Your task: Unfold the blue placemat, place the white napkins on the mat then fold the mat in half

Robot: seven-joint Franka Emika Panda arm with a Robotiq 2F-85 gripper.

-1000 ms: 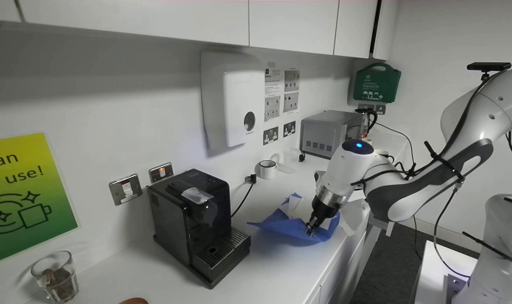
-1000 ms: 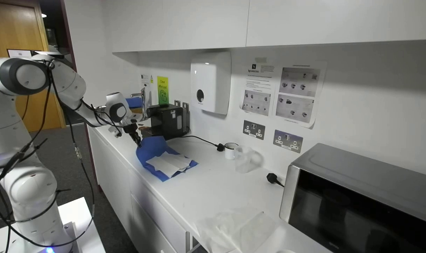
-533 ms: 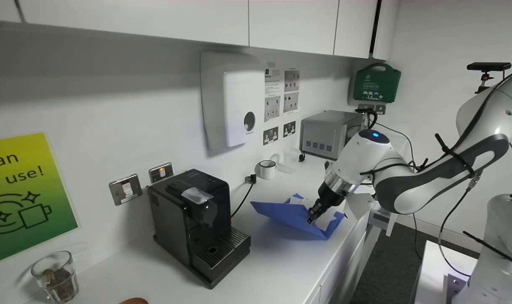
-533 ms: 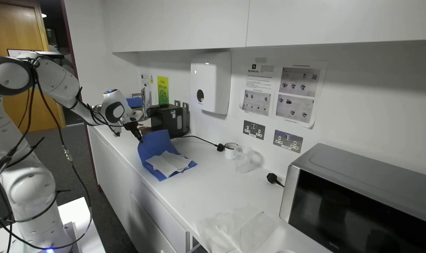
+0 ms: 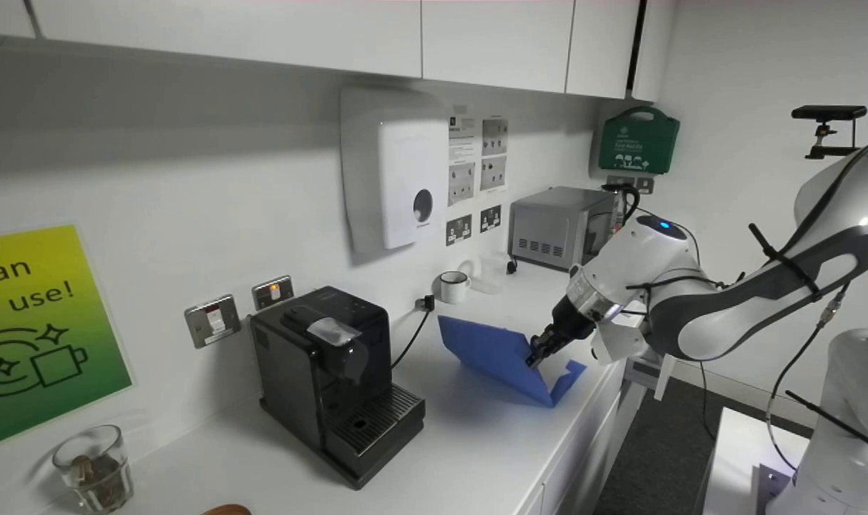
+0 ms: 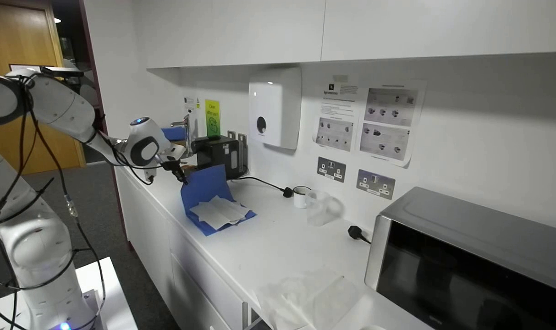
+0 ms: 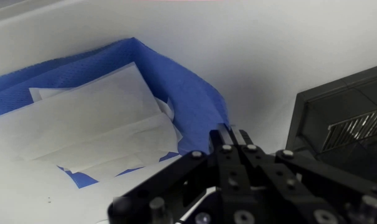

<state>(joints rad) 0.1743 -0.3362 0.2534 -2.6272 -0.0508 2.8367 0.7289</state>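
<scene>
The blue placemat [image 5: 487, 357] is unfolded on the counter, with the side towards the coffee machine raised into a steep flap. My gripper [image 5: 532, 363] is shut on the edge of that flap, near its corner on the counter's front side. In the wrist view the mat's edge runs up between the gripper's fingertips [image 7: 224, 132]. Several overlapping white napkins [image 7: 92, 112] lie on the flat half, and in an exterior view the napkins [image 6: 219, 211] stay in front of the raised blue placemat [image 6: 206, 185]. From the coffee machine's side, the flap hides most of them.
A black coffee machine [image 5: 326, 379] stands close to the raised flap. By the wall are an enamel mug [image 6: 301, 197] and a clear cup [image 6: 317, 208]. A microwave [image 6: 470, 256] and translucent sheeting [image 6: 312, 298] are further along. The counter's front edge runs beside the mat.
The gripper has tilted and drawn up and away from the coffee machine. The mat's held side has risen from a low curl to a steep flap. The napkins have hardly moved.
</scene>
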